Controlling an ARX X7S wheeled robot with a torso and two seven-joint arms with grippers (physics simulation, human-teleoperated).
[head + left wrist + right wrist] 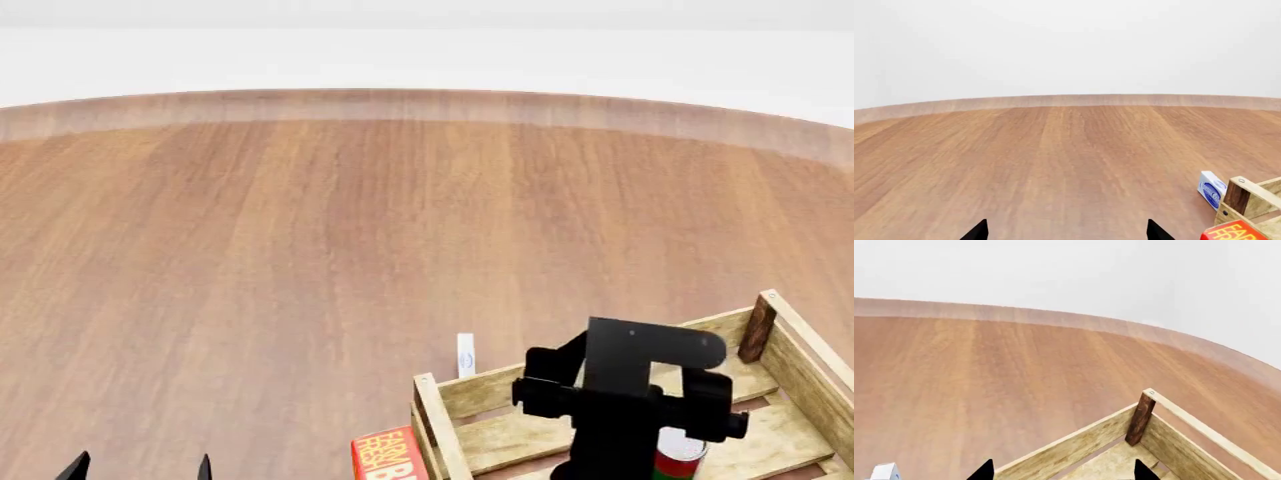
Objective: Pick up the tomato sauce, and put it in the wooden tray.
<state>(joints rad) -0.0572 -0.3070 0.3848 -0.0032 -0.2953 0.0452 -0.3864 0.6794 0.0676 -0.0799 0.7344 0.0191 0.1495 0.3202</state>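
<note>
At the far left of the head view, the left gripper (139, 467) shows only as two dark finger tips standing apart with bare wood between them, so its fingers are released and hold nothing. Around it the wooden tabletop (267, 250) lies wide open, running clear to its curved far edge, beyond which there is only a pale wall.

Right of that open stretch, a red box (388, 455) with yellow lettering sits just outside the left wall of the wooden tray (461, 395), and a small white and blue packet (465, 355) lies on the tabletop just beyond the tray's far-left wall.

The tray's pale slat walls rise around its floor, with a dark brown post at the far right corner. The right gripper (1062, 472) hangs over the tray's inside; in its wrist view the two finger tips stand wide apart with only the tray's corner between them, so it too is released. The tomato sauce (677, 455) stands upright on the tray floor just right of the arm, its long axis vertical and its silver top facing up, partly hidden by the arm.
</note>
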